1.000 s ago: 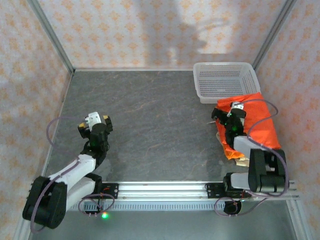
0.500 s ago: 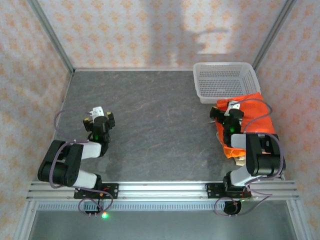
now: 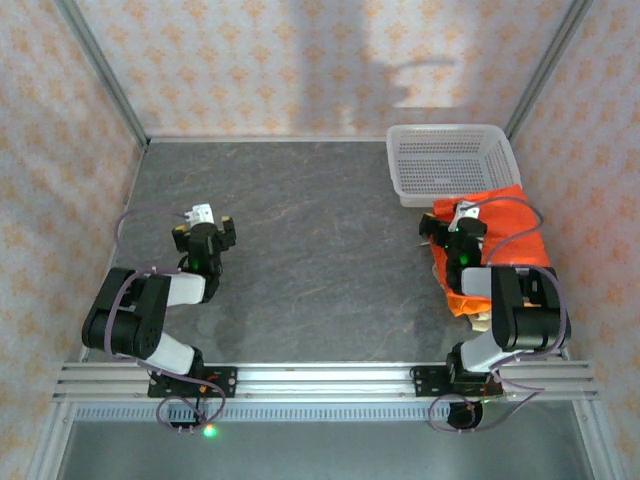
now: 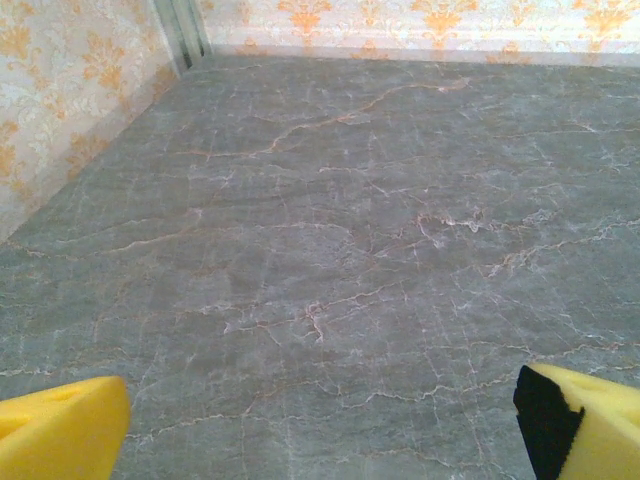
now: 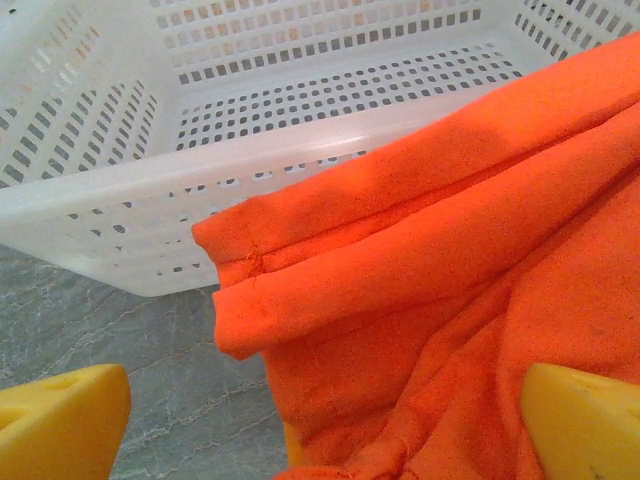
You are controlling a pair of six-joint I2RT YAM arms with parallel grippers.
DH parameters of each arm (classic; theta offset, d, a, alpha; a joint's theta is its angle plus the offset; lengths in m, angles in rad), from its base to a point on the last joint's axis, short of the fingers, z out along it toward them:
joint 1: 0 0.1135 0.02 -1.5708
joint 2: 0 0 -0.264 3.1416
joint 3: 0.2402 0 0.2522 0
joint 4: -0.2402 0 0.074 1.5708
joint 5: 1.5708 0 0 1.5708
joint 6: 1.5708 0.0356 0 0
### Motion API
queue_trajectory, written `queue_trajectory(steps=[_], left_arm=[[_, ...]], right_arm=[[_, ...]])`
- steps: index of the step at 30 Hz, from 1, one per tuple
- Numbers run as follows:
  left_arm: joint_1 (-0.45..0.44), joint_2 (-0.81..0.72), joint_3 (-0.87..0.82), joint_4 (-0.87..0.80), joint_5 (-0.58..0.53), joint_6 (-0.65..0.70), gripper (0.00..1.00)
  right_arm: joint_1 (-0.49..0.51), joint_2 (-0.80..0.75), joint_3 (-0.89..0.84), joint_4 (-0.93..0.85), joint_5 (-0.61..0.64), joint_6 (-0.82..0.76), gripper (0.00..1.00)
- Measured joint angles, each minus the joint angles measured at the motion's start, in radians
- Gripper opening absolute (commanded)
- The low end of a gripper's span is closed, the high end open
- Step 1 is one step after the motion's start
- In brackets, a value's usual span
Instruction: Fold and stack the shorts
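- Left gripper [image 3: 205, 232] is hovering over the bare left part of the table [image 3: 320, 270], jaws spread wide and gripping nothing.
- Right gripper [image 3: 462, 228] is sitting over the left edge of the shorts [image 3: 515, 250], yellow fingers [image 5: 60, 420] standing apart on either side of the cloth and not clamping it.
- Basket [image 3: 450, 160] is standing at the far right, white, perforated, nothing showing inside.
- Shorts are lying on the right side of the table, just near of the basket, their far edge resting against its near wall.
- Shorts are looking bright orange, soft, folded in layers; a stitched, doubled hem is showing in the right wrist view.
- Beige cloth [image 3: 486, 320] is peeking out from under the orange at the near end.
- Counting: two grippers, one basket, one orange pile, one beige piece; cannot tell how many orange pairs are lying in the pile.
- Pile's long axis is running from near to far, slightly slanted, with the folded hem pointing left.
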Motion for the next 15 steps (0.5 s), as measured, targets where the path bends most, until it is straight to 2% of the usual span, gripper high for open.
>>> queue_trajectory(steps=[15], left_arm=[[0.0,0.0,0.0,-0.007,0.004,0.0,1.0]], right_arm=[[0.002,0.0,0.0,0.0,0.001,0.0,0.99]])
